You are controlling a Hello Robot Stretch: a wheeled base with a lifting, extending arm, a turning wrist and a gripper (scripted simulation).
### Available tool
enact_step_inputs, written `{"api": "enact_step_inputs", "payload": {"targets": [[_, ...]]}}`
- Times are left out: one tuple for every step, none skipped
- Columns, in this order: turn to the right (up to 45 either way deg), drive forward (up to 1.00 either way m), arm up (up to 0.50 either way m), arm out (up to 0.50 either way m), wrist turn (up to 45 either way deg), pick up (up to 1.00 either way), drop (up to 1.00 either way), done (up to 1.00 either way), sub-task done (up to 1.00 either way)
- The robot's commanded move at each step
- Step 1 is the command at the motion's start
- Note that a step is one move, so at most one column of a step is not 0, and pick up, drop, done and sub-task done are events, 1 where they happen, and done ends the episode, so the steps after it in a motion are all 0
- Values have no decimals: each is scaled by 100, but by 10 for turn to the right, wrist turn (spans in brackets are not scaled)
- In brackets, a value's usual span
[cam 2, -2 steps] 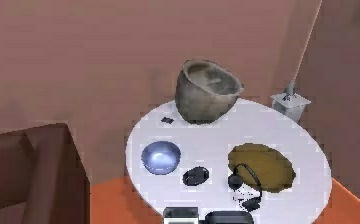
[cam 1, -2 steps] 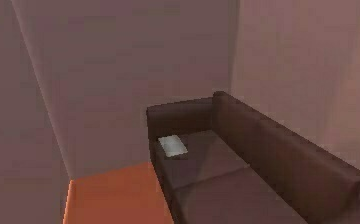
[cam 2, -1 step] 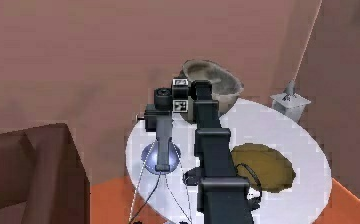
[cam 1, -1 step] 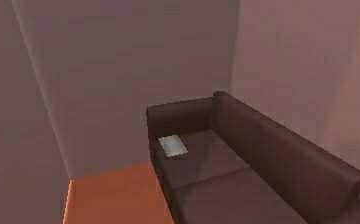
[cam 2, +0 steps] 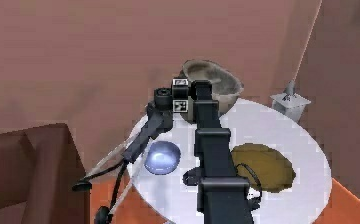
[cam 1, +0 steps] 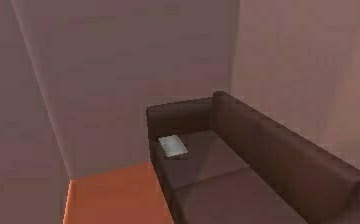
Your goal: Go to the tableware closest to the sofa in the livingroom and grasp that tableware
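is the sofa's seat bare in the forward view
No, a small pale flat thing lies on the dark sofa, on its seat near the far armrest.

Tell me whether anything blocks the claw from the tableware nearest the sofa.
Nothing visible does: the claw lies right by the pale rounded thing, at the edge of the white table toward the sofa. The grey bowl and yellow-brown lump sit elsewhere on it.

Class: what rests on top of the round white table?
A bluish glassy bowl, a beige bowl-like thing and a tan flat thing. The arm hides the middle of the table, so anything there cannot be seen.
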Motion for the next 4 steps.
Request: {"api": "enact_step_inputs", "payload": {"targets": [[0, 0, 0, 0, 450, 0, 0, 0, 0], [0, 0, 0, 0, 450, 0, 0, 0, 0], [0, 0, 0, 0, 300, 0, 0, 0, 0], [0, 0, -30, 0, 0, 0, 0, 0, 0]]}}
